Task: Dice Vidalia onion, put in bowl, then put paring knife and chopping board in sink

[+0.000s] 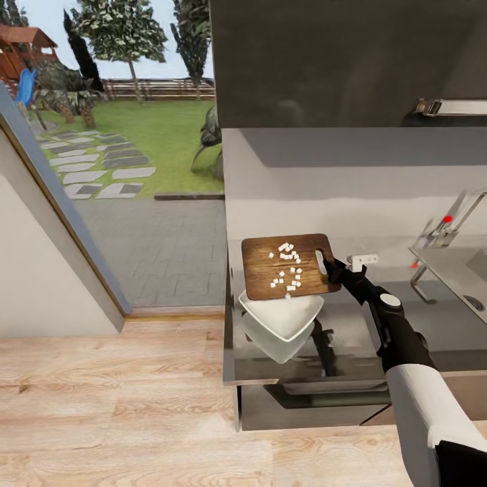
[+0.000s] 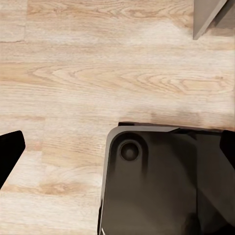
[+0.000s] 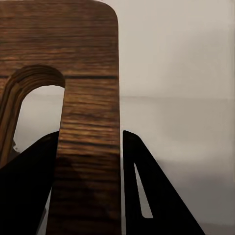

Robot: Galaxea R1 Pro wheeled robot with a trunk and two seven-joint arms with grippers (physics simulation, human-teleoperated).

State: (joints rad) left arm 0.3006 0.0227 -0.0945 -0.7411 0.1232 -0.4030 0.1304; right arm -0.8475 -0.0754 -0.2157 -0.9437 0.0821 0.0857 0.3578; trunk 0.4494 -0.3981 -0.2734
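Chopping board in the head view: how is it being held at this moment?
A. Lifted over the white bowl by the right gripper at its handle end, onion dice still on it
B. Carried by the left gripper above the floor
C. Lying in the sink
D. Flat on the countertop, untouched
A. The right gripper clamps the handle end of the chopping board, which hangs above the bowl with diced onion on its surface.

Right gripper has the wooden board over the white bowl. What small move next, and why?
Probably tip the brown wooden chopping board a little steeper. The right gripper grips its handle end, the low edge sits over the white square bowl, yet most white onion dice lie scattered on the board.
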